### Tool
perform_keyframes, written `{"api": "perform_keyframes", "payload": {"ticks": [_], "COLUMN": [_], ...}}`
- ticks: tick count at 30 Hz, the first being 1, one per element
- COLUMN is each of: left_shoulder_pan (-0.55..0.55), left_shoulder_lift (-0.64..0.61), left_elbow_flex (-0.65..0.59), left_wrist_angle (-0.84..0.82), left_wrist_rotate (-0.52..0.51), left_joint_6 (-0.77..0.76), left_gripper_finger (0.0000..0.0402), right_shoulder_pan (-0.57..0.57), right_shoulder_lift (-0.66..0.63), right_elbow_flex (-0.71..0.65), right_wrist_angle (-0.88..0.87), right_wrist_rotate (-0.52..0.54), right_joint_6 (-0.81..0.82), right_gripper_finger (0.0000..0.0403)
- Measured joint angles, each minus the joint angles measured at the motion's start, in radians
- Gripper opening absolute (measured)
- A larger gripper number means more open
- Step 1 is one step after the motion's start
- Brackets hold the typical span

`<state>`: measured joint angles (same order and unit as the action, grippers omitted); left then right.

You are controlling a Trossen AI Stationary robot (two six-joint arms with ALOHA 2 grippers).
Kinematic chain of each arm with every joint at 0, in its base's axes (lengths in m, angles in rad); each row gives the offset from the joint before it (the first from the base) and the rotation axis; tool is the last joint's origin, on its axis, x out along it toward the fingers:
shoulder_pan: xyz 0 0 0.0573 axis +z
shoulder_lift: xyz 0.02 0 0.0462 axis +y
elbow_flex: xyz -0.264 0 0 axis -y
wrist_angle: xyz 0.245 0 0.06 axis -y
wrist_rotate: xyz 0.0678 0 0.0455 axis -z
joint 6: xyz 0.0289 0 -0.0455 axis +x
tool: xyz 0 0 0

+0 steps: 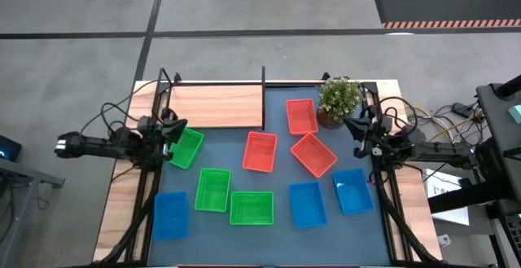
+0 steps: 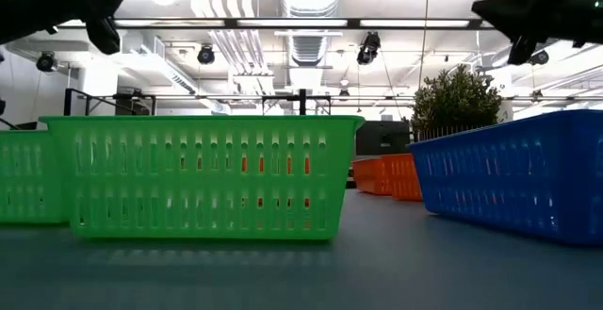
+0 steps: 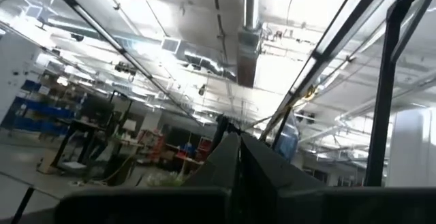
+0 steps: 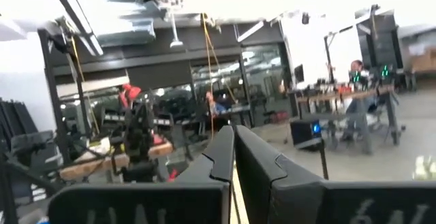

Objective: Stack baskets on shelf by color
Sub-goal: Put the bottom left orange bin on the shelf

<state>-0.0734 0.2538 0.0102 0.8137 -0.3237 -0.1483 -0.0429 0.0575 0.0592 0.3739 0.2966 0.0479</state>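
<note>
Both grippers are seen closed and empty: the left gripper [image 1: 173, 127] is held at the left edge of the mat, just beside a green basket [image 1: 186, 148], and the right gripper [image 1: 356, 129] is held at the right edge, close to the potted plant [image 1: 339, 98]. In the left wrist view the dark fingers [image 3: 235, 166] are pressed together and aimed up at the ceiling; in the right wrist view the fingers [image 4: 235, 157] are likewise shut, and a person is glimpsed at a desk far back in the room.

The shelf [image 1: 215, 105], a light wooden board, is laid at the far left of the table with nothing on it, and a thin black post [image 1: 263, 76] is seen at its right end. All baskets are spread on the dark blue-grey mat [image 1: 277, 235]. Three red-orange baskets are grouped near the plant: one [image 1: 301, 116] just left of the pot, one [image 1: 260, 151] nearer the middle, one [image 1: 313, 155] set at an angle. Two more green baskets [image 1: 212, 190] [image 1: 251, 208] are placed side by side near the front. Three blue baskets are found along the front: one [image 1: 171, 215] at the left, two [image 1: 307, 204] [image 1: 352, 191] at the right.

In the low view a green basket [image 2: 201, 176] and a blue basket [image 2: 516, 180] are shown close up, with orange ones [image 2: 386, 174] behind.
</note>
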Motion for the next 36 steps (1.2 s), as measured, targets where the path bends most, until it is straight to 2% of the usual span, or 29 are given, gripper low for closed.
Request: {"api": "perform_keyframes", "payload": {"ticks": [7,11,22,27,31,36], "left_shoulder_pan": [0.0,0.0,0.002,0.002,0.002,0.0], "left_shoulder_lift": [0.231,0.361,0.764,0.934,1.032,1.129], "left_elbow_flex": [0.134,0.237,0.614,0.767,0.872,0.96], "left_wrist_angle": [0.002,-0.03,-0.543,-0.751,-0.85,-0.991], "left_wrist_rotate": [-0.008,-0.005,0.016,0.127,0.221,0.24], "left_joint_6": [0.031,0.033,0.039,0.06,0.06,0.058], "left_gripper_finger": [0.0,0.0,0.0,0.0,0.0,0.0], "right_shoulder_pan": [0.001,0.001,0.0,0.001,0.001,0.001], "right_shoulder_lift": [0.109,0.207,0.412,0.464,0.482,0.48], "right_elbow_flex": [0.061,0.107,0.219,0.253,0.266,0.269], "right_wrist_angle": [0.147,0.166,0.165,0.163,0.163,0.152], "right_wrist_rotate": [-0.007,-0.008,-0.007,-0.009,-0.016,-0.051], "right_joint_6": [-0.112,-0.148,-0.201,-0.198,-0.205,-0.179], "right_gripper_finger": [0.0009,0.0009,0.0009,0.0009,0.0009,0.0009]}}
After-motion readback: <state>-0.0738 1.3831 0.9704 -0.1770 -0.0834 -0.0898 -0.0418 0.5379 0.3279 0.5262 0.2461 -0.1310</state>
